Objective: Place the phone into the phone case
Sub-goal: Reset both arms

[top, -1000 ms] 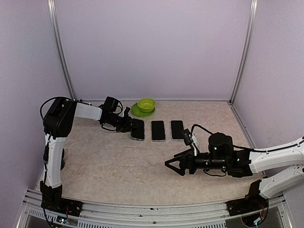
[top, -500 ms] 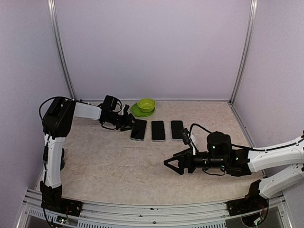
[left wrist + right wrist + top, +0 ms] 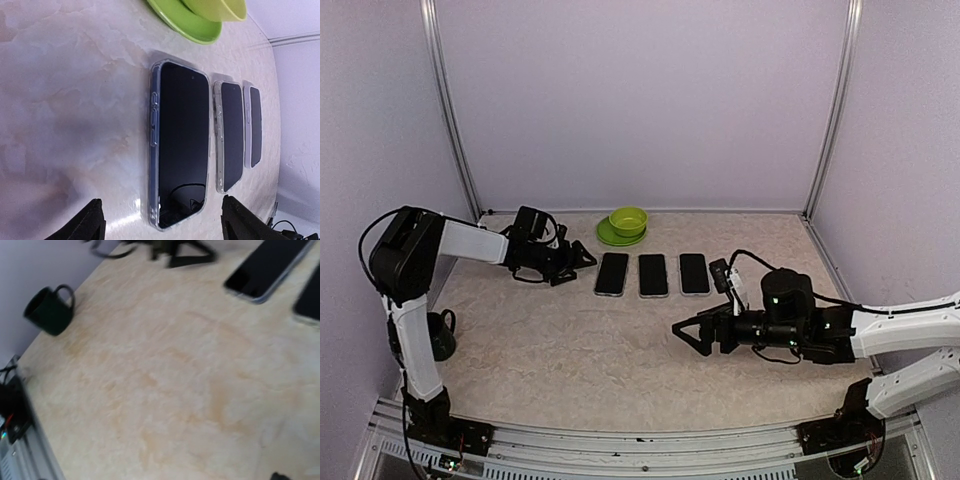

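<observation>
Beige marbled desk point(image 3: 570, 350), lilac walls on 3 sides.

Top external view: 3 dark phones lie in 1 row. The phone point(image 3: 611, 273) at the row's end lies just beside the left pincer point(image 3: 578, 265), on its fingertip side and apart from it. The left arm is clearly the nearer. The right pincer point(image 3: 686, 335) hangs well apart from the row, fingers spread in a V, grasping nothing.

Left wrist view: the phone lies directly ahead of the pincer. Its long axis runs away from the pincer, crosswise to the line joining the 2 fingertips point(image 3: 92, 222). A clear case point(image 3: 154, 120) rims the phone, which appears seated in it. The left pincer is released: its fingers stand wider than the phone and touch neither it nor the case.

Right wrist view: bare desk ahead, a mug point(image 3: 48, 310) off to 1 side, parts of 2 phones at the far corner. This pincer's own fingers barely show here, so its spread reads from the top view only.
</observation>
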Controlling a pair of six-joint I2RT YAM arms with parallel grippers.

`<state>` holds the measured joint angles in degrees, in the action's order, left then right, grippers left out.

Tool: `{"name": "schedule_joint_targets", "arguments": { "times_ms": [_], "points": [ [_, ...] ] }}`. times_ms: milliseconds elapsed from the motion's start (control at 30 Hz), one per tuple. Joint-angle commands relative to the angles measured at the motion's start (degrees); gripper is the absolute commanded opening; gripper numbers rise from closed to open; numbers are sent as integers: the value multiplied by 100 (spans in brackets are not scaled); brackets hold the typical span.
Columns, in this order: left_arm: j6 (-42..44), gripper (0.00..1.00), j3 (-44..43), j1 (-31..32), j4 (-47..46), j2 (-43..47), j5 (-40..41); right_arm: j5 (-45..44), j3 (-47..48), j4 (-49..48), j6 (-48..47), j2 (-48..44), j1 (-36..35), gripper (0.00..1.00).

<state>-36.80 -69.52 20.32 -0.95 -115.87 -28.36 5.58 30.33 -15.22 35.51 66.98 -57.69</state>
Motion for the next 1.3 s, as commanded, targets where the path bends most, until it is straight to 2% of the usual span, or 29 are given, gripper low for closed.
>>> {"name": "schedule_joint_targets", "arguments": {
  "times_ms": [0, 167, 400, 633, 767, 1000, 1267],
  "points": [
    [-5, 83, 447, 278, -240, 1052, 765, -675, 227, 659, -67, -374, 95, 97],
    [174, 90, 907, 771, -47, 1954, 1559, -1232, 349, 1391, -168, -752, 146, 100],
    [427, 92, 1700, 1487, -59, 3238, 2682, -1960, 211, 2100, -408, -1316, 301, 100],
    [425, 93, 2751, 2028, -373, 4504, 3623, -2446, 334, 2965, -578, -1785, 526, 100],
    [564, 99, 3584, 2426, -799, 5388, 4197, -2693, 389, 3318, -636, -2256, 628, 100],
    [252, 99, 4195, 2502, -135, 6870, 4764, -2816, 448, 3687, -677, -2904, 764, 100],
    [-100, 99, 4637, 2653, 77, 8033, 5072, -2989, 523, 3742, -562, -2876, 768, 100]
  ]
}}
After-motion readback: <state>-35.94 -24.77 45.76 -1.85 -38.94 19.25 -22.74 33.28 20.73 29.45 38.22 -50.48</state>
